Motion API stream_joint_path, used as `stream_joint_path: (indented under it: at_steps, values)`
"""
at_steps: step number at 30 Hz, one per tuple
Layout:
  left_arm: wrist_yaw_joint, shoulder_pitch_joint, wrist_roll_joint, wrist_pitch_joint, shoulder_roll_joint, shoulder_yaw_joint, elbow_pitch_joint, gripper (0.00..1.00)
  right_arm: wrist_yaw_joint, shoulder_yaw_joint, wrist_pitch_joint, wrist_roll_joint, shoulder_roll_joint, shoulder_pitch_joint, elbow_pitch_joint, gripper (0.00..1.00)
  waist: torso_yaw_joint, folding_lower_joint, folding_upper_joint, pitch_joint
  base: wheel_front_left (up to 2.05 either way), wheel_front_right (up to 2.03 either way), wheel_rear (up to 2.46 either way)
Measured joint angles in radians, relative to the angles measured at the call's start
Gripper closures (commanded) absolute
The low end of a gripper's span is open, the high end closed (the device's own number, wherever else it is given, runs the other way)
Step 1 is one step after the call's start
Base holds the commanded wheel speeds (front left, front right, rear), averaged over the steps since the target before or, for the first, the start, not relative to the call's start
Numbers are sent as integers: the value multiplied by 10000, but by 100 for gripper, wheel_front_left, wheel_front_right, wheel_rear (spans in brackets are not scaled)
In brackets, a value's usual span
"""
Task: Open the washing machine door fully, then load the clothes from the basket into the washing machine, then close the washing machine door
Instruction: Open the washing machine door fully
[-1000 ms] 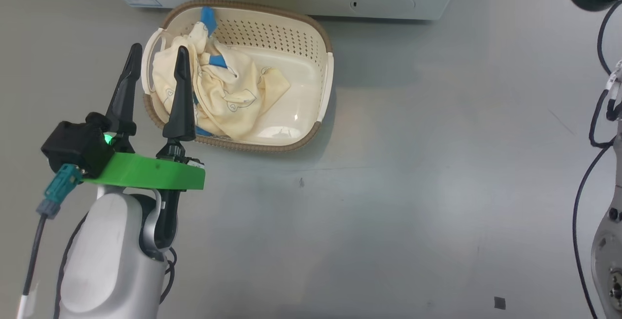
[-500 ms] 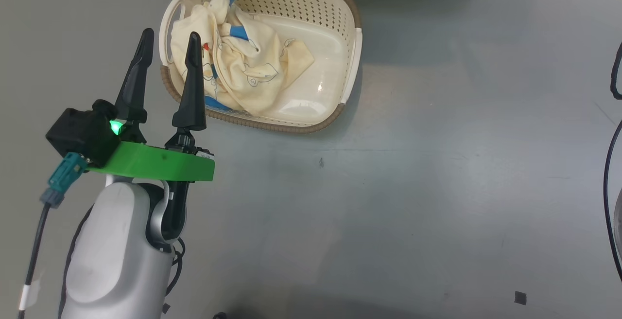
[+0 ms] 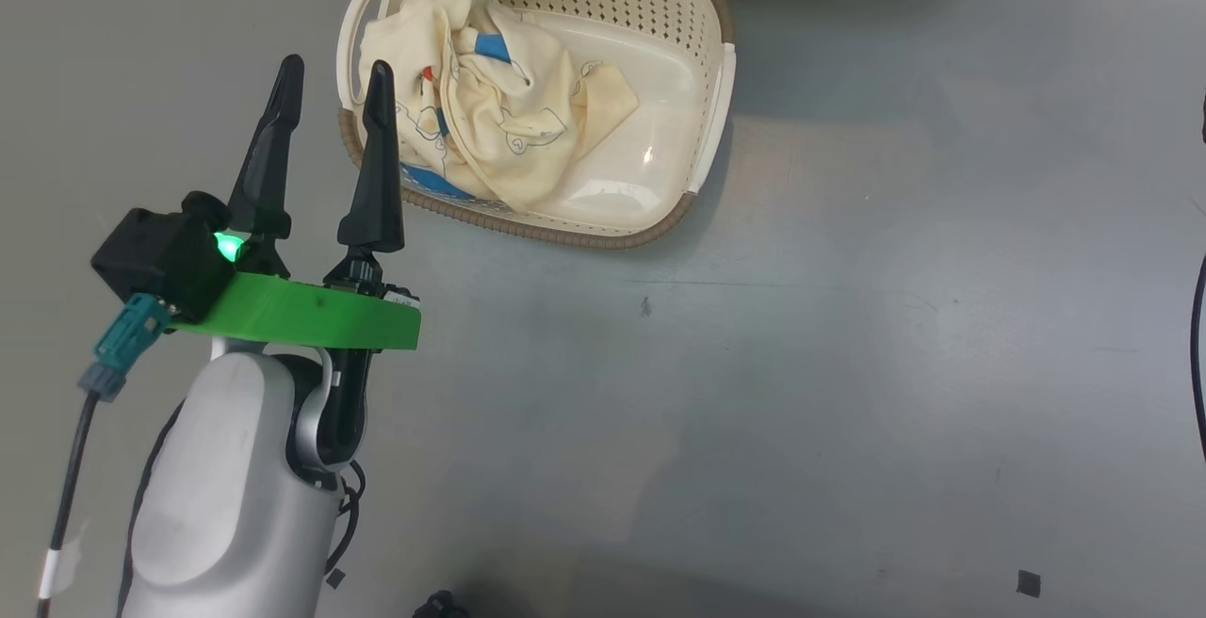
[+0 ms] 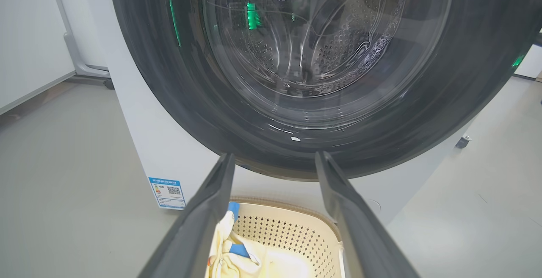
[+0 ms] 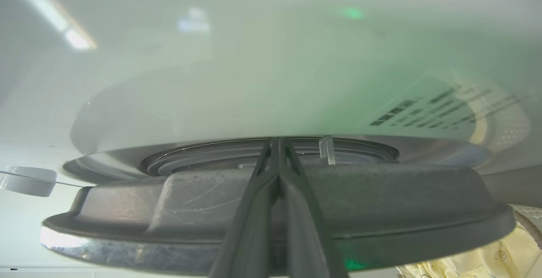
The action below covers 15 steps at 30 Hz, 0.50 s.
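Grey floor spreads before the washing machine, whose white front carries a blue label sticker low down. Just in front of it on the floor stands the basket, with the clothes heaped in its left half. The left hand hangs by the basket's left handle, fingers spread wide with nothing between them. Above the basket, the washing machine door looms large in the left wrist view. The right hand has its fingers pressed together, empty, lying across the door's dark rim; whether they touch it cannot be told.
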Motion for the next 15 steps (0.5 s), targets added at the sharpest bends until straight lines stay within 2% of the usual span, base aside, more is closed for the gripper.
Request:
stream_joint_path:
  at_steps: [7, 15]
  values:
    - [79, -1, -65, 0, -2, -6, 0, 0, 96, 92, 314, 6, -90, -76, 221, 100, 20, 0, 0, 12, 0, 0, 0]
    - [86, -9, -295, 0, -4, 6, 0, 0, 464, 251, 838, 102, -161, -69, 378, 100, -8, 0, 0, 8, 0, 0, 0]
